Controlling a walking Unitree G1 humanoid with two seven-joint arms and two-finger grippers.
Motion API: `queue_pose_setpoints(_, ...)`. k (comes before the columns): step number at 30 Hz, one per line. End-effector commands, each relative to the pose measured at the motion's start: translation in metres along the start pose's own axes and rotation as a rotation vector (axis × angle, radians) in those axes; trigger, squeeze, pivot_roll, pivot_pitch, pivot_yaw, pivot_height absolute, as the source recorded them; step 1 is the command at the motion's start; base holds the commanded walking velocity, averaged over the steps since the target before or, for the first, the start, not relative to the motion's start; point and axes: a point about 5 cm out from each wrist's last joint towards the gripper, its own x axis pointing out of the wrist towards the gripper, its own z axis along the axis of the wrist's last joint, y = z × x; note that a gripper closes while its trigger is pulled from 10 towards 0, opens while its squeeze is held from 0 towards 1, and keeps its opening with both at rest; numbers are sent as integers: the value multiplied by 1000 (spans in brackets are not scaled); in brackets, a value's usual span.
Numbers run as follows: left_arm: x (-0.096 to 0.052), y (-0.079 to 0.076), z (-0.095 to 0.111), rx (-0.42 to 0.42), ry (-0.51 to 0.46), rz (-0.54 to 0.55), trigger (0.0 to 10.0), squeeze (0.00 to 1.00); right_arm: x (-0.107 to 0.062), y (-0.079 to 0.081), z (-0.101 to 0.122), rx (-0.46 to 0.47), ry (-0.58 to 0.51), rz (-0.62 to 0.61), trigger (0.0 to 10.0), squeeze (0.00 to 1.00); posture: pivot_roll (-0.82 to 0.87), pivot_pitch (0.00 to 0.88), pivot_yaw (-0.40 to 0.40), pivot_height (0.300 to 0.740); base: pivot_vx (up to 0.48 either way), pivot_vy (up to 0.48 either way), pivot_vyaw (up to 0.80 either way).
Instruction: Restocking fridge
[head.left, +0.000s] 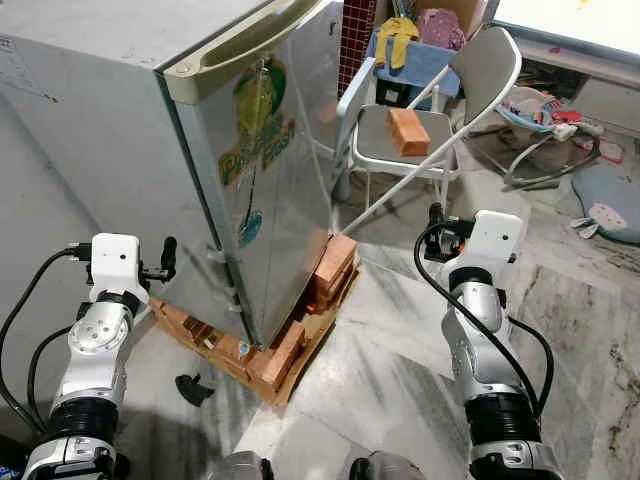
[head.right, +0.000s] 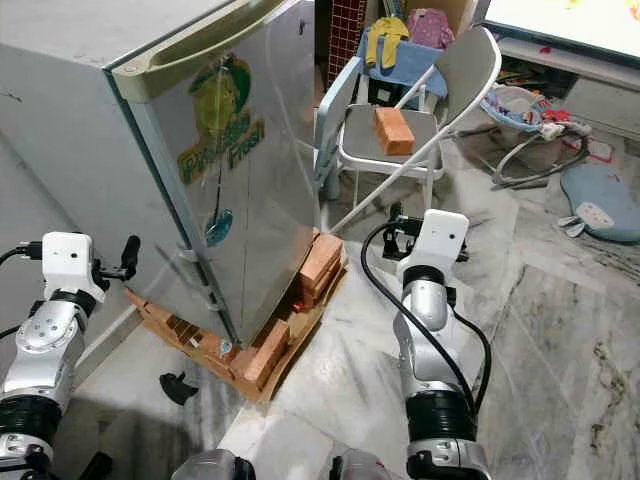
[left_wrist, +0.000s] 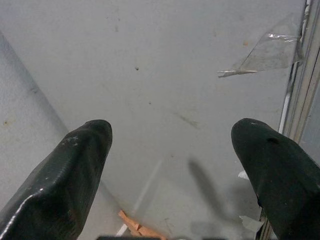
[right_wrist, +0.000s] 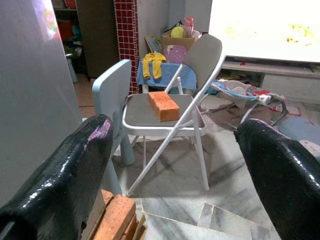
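Observation:
The silver fridge (head.left: 270, 190) stands before me with its door shut, a green and yellow sticker on the front and a beige handle along the top. My left gripper (head.left: 165, 262) is raised beside the fridge's left side wall, open, with that grey wall between its fingers (left_wrist: 75, 165) in the left wrist view. My right gripper (head.left: 437, 222) is raised right of the fridge, open and holding nothing. It faces a grey folding chair (head.left: 487, 65) with an orange brick-like block (right_wrist: 163, 105) lying on the seat.
The fridge rests on stacked red bricks (head.left: 335, 265) and cardboard. A light blue child's chair (right_wrist: 107, 80) stands between fridge and folding chair. A small black object (head.left: 193, 388) lies on the floor front left. A baby bouncer (head.left: 545, 115) and clutter sit at the back right.

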Motion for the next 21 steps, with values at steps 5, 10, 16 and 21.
queue_pose_setpoints(5, -2, 3, 2, -31, 3, 18, 10000, 0, 2, 5, -4, -11, 31, 35, 10000, 0, 85, 0, -24, 740, 0, 0, -241)
queue_pose_setpoints(10, -4, 5, 1, -48, 7, 45, 10000, 0, 4, 12, 2, -12, 9, 63, 10000, 0, 84, 4, -24, 740, 0, 0, -800)
queue_pose_setpoints(16, -4, 6, 5, -41, -3, 31, 10000, 0, 2, 13, 0, -11, 23, 76, 10000, 0, 89, 24, -14, 740, 0, 298, -366)
queue_pose_setpoints(21, -6, 7, 5, -36, -7, 30, 10000, 0, -5, 14, -10, -18, 62, 96, 10000, 0, 87, 27, -13, 740, 0, 415, 0)
